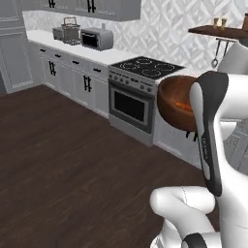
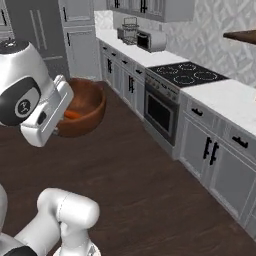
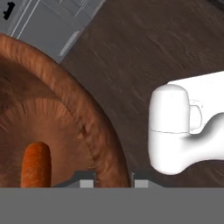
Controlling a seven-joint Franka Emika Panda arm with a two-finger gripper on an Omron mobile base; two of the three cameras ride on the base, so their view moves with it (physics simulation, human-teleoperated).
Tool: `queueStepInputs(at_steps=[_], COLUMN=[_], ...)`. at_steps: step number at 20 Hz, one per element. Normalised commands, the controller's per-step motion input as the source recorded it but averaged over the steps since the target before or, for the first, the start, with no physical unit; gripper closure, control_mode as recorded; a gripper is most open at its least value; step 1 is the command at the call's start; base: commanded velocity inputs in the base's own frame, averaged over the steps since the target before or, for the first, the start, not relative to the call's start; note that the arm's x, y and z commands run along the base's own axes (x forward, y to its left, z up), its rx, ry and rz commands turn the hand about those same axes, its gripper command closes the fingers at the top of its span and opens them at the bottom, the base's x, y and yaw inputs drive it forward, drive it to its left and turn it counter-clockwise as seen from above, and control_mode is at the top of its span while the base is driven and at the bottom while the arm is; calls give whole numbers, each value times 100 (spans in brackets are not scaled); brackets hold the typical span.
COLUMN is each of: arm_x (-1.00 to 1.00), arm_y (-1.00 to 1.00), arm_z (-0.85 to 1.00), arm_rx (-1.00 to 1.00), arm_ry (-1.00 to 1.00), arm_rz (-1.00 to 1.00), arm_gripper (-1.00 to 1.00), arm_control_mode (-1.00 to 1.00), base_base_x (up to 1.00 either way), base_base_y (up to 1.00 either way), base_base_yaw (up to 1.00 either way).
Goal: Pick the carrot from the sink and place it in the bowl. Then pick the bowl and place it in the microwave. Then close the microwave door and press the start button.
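Gripper [image 3: 109,183]: clenched on the bowl's rim in the hand view, one dark tip inside the wall and one outside; only the tip tops showed, the rest cut off at the bottom.
Bowl [image 2: 87,107]: held up in the air above the dark wood floor [image 1: 72,160], clear of the counter; its near side was hidden behind the white arm in both base views.
Carrot [image 3: 36,165]: lay inside the bowl on its bottom, lower end cut off in the hand view; in the right base view just an orange sliver beside the hand.
Stove [image 1: 138,89]: stood beyond the bowl along the cabinet run, black cooktop and oven window.
Microwave [image 1: 97,38]: far left on the counter, small and distant; whether its door stood open was hard to make out.
Wire basket [image 1: 70,26]: just left of the microwave, details blurred.
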Motion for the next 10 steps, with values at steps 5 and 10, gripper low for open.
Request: queueStepInputs(at_steps=[5,10], arm_x=[0,0], arm_y=[0,0], arm_z=[0,0], arm_rx=[0,0], arm_ry=[0,0], arm_rz=[0,0], arm_gripper=[100,100], arm_control_mode=[100,100], base_base_x=[100,100], base_base_y=[0,-3], base_base_yaw=[57,51])
